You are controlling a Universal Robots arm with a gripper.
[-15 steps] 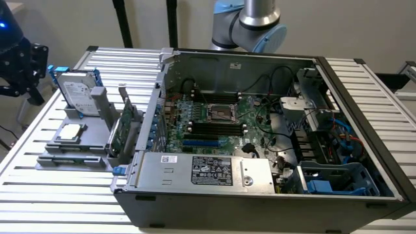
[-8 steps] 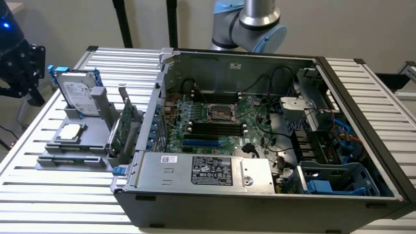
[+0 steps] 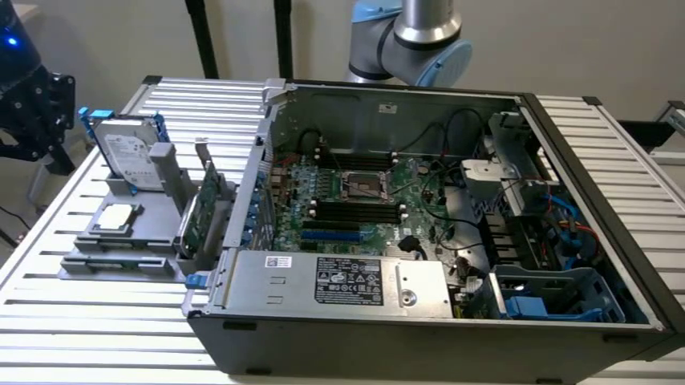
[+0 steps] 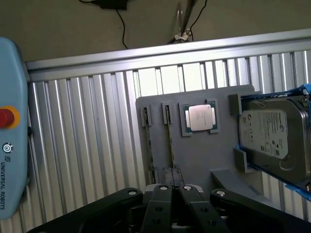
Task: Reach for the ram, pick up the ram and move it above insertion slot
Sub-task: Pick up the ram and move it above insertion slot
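One closed pincer [image 4: 175, 187] over grey holder [image 4: 194, 155]; processor [image 4: 199, 118], hard drive [image 4: 274, 138] near ram [image 4: 170, 141], seemingly.

The robot arm [image 3: 412, 36] is cut off by the exterior view's upper edge, one joint showing behind the computer case [image 3: 428, 345], whose right corner runs out of the picture. A black device with a blue light [image 3: 32, 96] is clipped at the exterior view's left. The power supply label [image 3: 354, 285] is too small to read. In the wrist view the hard drive [image 4: 274, 136] and the teach pendant [image 4: 9, 121] are each cut by an edge, the gripper [image 4: 175, 188] hides the near end of the grey fixture [image 4: 194, 155], and the ram [image 4: 148, 143], seemingly the thin edge-on strip, is too thin to tell its chips.
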